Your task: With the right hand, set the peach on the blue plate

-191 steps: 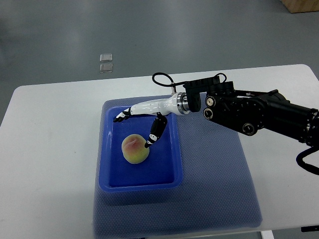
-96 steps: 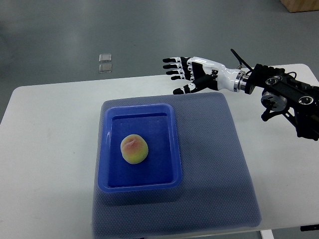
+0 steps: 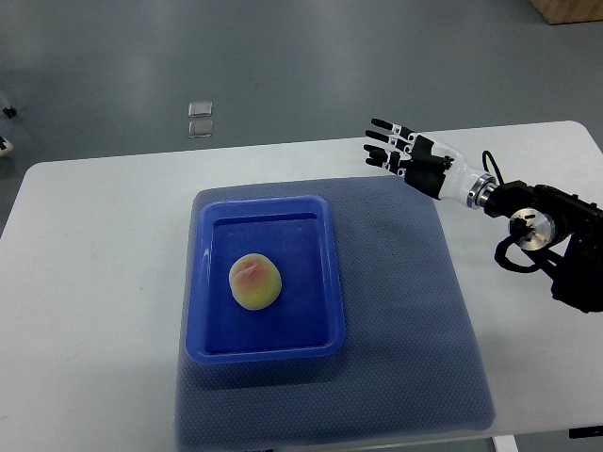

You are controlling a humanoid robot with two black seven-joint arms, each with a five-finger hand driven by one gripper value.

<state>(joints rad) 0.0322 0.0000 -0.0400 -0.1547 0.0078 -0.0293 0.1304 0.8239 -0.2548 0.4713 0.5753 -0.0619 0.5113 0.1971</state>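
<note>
A yellow-pink peach [image 3: 254,282] lies in the middle of the blue plate [image 3: 323,282], a rectangular blue tray on a grey-blue mat. My right hand [image 3: 396,151] is open and empty, fingers spread, held above the mat's far right corner, well away from the peach. Its black arm [image 3: 551,226] comes in from the right edge. The left arm is out of view.
The grey-blue mat [image 3: 405,311] covers the middle of the white table [image 3: 94,282]. Two small clear squares [image 3: 200,119] lie on the grey floor beyond the table's far edge.
My right hand let go of the peach, rose off the blue plate and drew back to the right. The peach stays in the plate.
</note>
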